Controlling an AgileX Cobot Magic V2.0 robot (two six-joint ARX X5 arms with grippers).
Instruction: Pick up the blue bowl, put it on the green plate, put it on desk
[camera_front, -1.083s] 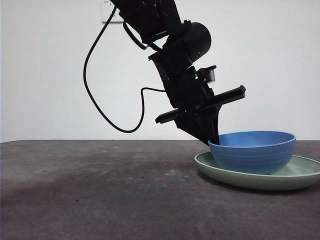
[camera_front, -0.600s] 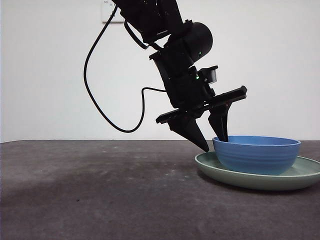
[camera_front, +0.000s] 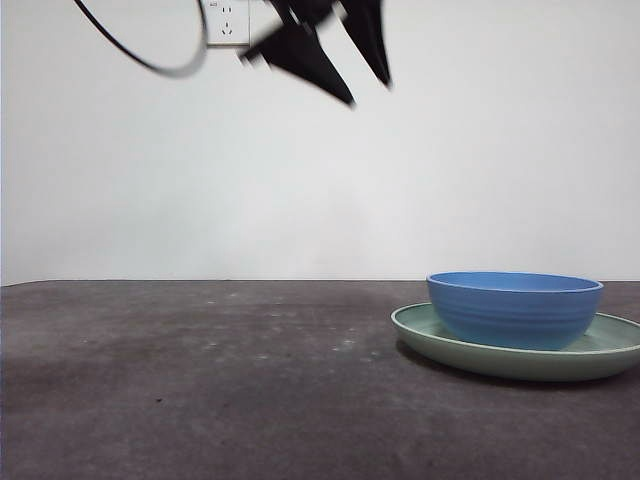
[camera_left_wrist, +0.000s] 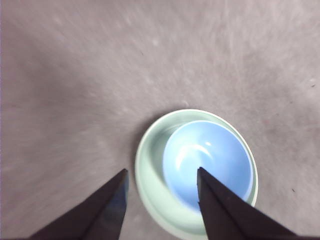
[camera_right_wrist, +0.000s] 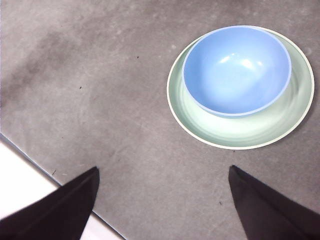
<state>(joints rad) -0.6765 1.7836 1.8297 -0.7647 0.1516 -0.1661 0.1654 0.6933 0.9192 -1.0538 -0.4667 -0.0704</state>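
Behind the desk (camera_front: 200, 380) stood a white wall. Your bowl (camera_front: 515, 308) sat on the plate (camera_front: 610, 352); left end effector (camera_front: 345, 70) hung high, jaws partly open. Next, you probably needed to move the left arm away.

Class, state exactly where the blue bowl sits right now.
In the front view, the blue bowl sits inside the green plate at the right of the desk, with no pincer touching it.

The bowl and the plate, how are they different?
The bowl is blue; the plate is pale green. The bowl is deep with tall sides, while the plate is flat and shallow. The plate is wider, so its rim shows all round the bowl. The bowl sits on the plate, and the plate sits on the table. Both are round and shiny.
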